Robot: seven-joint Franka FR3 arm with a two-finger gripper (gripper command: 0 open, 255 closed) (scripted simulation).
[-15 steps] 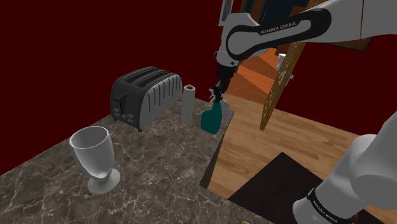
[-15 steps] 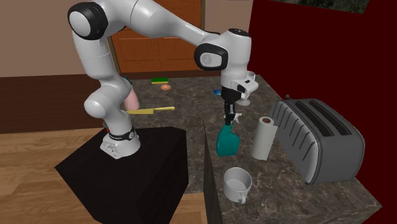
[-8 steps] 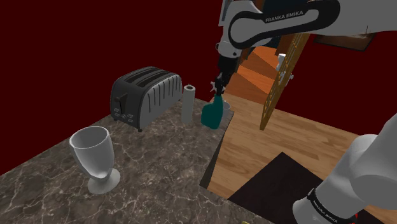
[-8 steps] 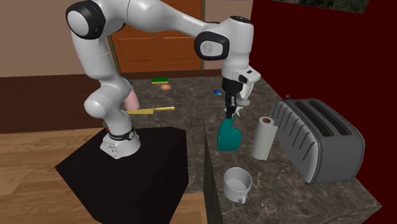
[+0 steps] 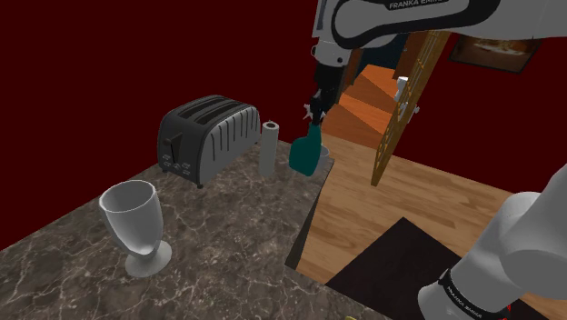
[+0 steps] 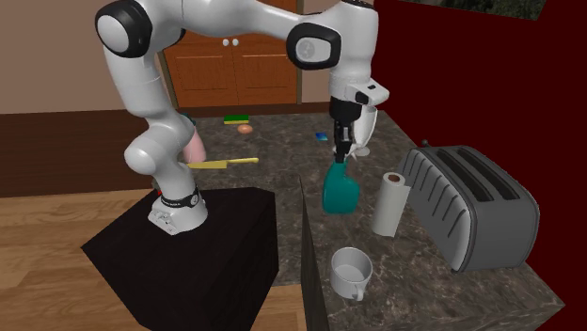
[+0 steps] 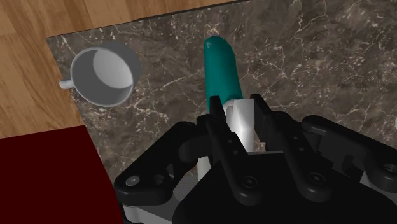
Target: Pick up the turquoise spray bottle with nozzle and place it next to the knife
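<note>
A dark, white-veined marble worktop (image 5: 218, 241) carries a boxy dark-grey four-slot toaster (image 5: 204, 136), an upright white paper-towel roll (image 5: 269, 147) and a whitish-grey, rounded goblet (image 5: 136, 223) on a short stem. The robot arm's black jaws pinch the top of the turquoise spray bottle (image 6: 340, 193), a smooth, flat-sided flask that narrows to a neck. In the wrist view the bottle (image 7: 219, 63) hangs down from the jaws, its pale nozzle head clasped between the two black fingers (image 7: 216, 111).

Compared with a second ago, the bottle (image 5: 306, 153) sits higher in both outside views and hangs slightly more tilted. It now appears lifted just off the marble, near the worktop's edge and just beside the paper-towel roll (image 6: 388, 204).

A plain grey mug (image 7: 102, 75) with a small handle stands near the worktop's edge, apart from the bottle. The knife (image 6: 224, 163), a slim yellow shape, lies well apart, close to the arm's lower joints; its blade is hard to make out. The nozzle is mostly hidden by the jaws. The small coloured items at the far end of the worktop are too small to name.
</note>
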